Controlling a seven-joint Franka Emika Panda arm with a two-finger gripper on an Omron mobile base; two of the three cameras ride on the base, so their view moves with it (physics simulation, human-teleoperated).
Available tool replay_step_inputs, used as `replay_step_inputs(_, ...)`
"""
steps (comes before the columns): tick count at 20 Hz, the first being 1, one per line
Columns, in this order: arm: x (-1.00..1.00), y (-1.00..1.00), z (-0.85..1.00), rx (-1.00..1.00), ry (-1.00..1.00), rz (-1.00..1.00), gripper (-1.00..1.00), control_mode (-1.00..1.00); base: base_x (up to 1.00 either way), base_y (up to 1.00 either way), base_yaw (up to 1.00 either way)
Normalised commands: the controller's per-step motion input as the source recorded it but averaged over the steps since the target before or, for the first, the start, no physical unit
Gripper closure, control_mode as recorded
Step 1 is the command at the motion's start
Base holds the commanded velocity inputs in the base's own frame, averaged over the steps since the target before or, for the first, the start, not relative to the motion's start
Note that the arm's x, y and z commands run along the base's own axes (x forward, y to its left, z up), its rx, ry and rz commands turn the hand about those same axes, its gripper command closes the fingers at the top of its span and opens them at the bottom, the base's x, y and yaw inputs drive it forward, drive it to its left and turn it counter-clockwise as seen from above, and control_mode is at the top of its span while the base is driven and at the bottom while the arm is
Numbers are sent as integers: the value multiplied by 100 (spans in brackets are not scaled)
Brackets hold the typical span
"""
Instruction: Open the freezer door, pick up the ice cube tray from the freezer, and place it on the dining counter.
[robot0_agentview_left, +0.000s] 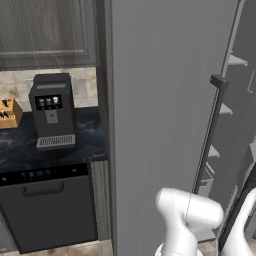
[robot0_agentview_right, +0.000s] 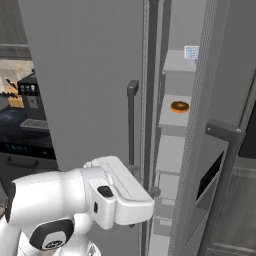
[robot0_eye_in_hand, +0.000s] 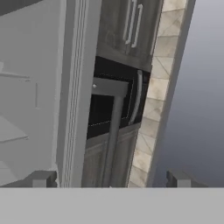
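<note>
Grey kitchen cabinetry and a dark bench with a coffee machine (robot0_agentview_left: 51, 111) frame the big two-door fridge, where the robot's jaws (robot0_eye_in_hand: 109, 179) stand wide apart and hold nothing. In the hand view their two tips rise either side of a dark vertical bar handle (robot0_eye_in_hand: 111, 135), with that door's ribbed edge just to the left. The freezer door (robot0_agentview_right: 210, 165) with its recessed dispenser niche already hangs ajar in the right base view, exposing the freezer (robot0_agentview_right: 172, 150) and its pale shelves. The ice cube tray (robot0_agentview_right: 191, 51) lies on a high shelf, above a shelf carrying a doughnut (robot0_agentview_right: 179, 106) (too small to tell the tray's long axis with certainty). Judged from here, the tray sits well above the hand and deeper inside, but the coming move is a grip on the door's handle. Only the right base view gives the tray; the left base view offers the plain door (robot0_agentview_left: 160, 110), its handle and shelf ends beyond.
</note>
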Motion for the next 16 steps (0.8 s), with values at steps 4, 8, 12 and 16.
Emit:
replay_step_inputs(4,0,58,3,0,0,-3,-100,-100,0,0,0)
replay_step_inputs(8,0,53,8,0,0,-6,-100,-100,0,0,0)
replay_step_inputs(12,3,50,0,0,0,-6,-100,-100,0,0,0)
replay_step_inputs(16,46,37,0,0,-3,-8,-100,-100,0,0,0)
